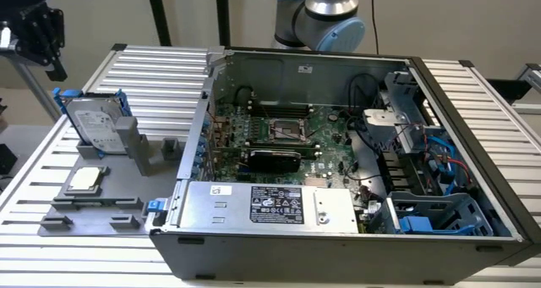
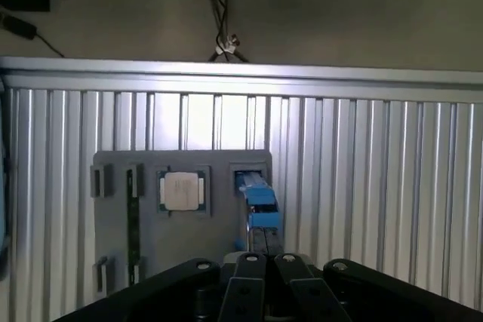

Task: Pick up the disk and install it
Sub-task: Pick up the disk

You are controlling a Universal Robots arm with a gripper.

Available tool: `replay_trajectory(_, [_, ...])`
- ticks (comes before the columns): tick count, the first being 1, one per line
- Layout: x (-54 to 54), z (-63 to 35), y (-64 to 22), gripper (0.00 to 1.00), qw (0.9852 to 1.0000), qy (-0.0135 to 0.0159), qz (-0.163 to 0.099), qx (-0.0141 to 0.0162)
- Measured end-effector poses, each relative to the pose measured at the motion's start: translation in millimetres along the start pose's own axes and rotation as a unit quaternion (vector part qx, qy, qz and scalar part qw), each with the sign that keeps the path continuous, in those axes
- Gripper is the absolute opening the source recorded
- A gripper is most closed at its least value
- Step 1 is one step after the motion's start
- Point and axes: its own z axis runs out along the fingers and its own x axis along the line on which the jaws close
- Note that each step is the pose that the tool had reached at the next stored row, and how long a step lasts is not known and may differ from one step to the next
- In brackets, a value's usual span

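The disk [image 1: 97,125], a silver-grey drive with a white label in a blue carrier, stands on edge in a slot of the grey fixture plate [image 1: 101,207] at the exterior view's left. In the wrist view I look down on the disk's [image 2: 259,200] blue top edge. My black gripper [image 1: 38,31] hangs high above the fixture, up and left of the disk and clear of it. Its two fingers [image 2: 245,292] sit close together with nothing between them, so my gripper [image 2: 266,273] is shut and empty.
A small square CPU chip [image 1: 87,179] lies on the fixture plate beside the disk. The open computer case [image 1: 338,155] fills the middle, with a motherboard, a silver power-supply box [image 1: 270,206] and blue-tabbed drive bays [image 1: 431,215] at the right. A ribbed metal table [image 1: 161,73] lies underneath.
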Motion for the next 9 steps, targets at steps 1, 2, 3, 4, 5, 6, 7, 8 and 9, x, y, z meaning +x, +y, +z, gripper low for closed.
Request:
replay_trajectory(1, [0.0,0.1,-0.1,0.0,1.0,0.0003,-0.007,0.0001])
replay_trajectory(2, [0.0,0.2,-0.2,0.0,0.9999,0.0006,-0.012,0.0002])
replay_trajectory(3, [-0.1,0.3,-0.5,0.0,0.9998,0.0008,-0.018,0.0003])
replay_trajectory(4, [0.0,0.3,-1.1,0.0,0.9998,0.001,-0.021,0.0002])
replay_trajectory(5, [0.0,0.6,-2.0,0.0,0.9997,0.001,-0.024,0.0003])
replay_trajectory(6, [0.1,1.0,-2.9,0.0,0.9997,0.001,-0.025,0.0005])
replay_trajectory(7, [0.1,1.4,-3.9,0.0,0.9997,0.0009,-0.026,0.0005])
replay_trajectory(8, [0.2,2.0,-4.9,0.0,0.9997,0.0007,-0.026,0.0006])
replay_trajectory(9, [0.2,2.7,-5.6,0.0,0.9997,0.0003,-0.026,0.0007])
